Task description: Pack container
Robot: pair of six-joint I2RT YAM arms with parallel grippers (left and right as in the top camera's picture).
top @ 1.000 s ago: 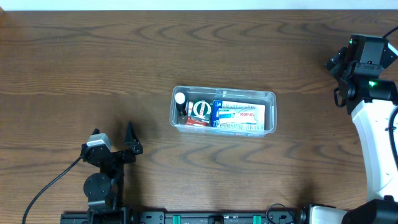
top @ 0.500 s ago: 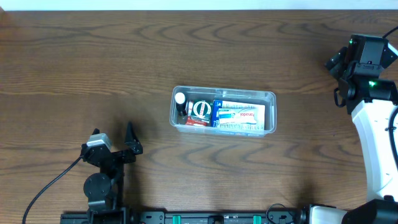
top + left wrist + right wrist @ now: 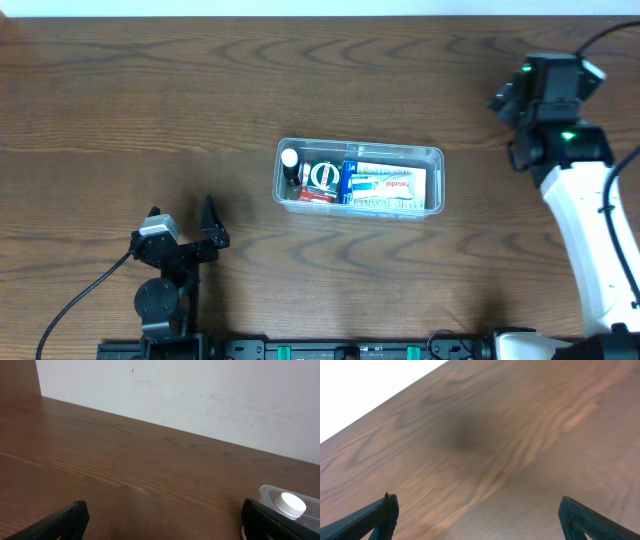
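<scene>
The container [image 3: 360, 143], a clear rect. tub w/ rounded corners, is sitting a bit right of centre in the overhead frame on the dark wood-grain table [image 3: 120, 110], long side running left-right. Inside, at its left end, a small dark bottle w/ a white cap [image 3: 289, 158] is standing upright; next to it a round red-and-white item [image 3: 322, 177], poss. a small tin, though the view is too small to tell; then a blue packet [image 3: 349, 180]; and a white toothpaste-type box [image 3: 390, 185] is filling the right half. The left gripper [image 3: 181, 222] is parked at lower left of the overhead frame, well apart from the tub, pointing toward the top of the frame. In the left wrist view its fingers [image 3: 70, 520] are spread wide at the bottom corners, w/ nothing but bare wood between them. The tub's corner [image 3: 267, 494] and the white cap [image 3: 291, 505] are peeking in at lower right, w/ a white wall [image 3: 200, 395] across the top. The right gripper [image 3: 512, 125] is hanging at upper right of the overhead frame, well to the right of the tub and above its level in the picture. In the right wrist view its fingers [image 3: 380, 515] are also splayed far apart and gripping nothing, w/ only wood grain and a dim shadow patch showing.
</scene>
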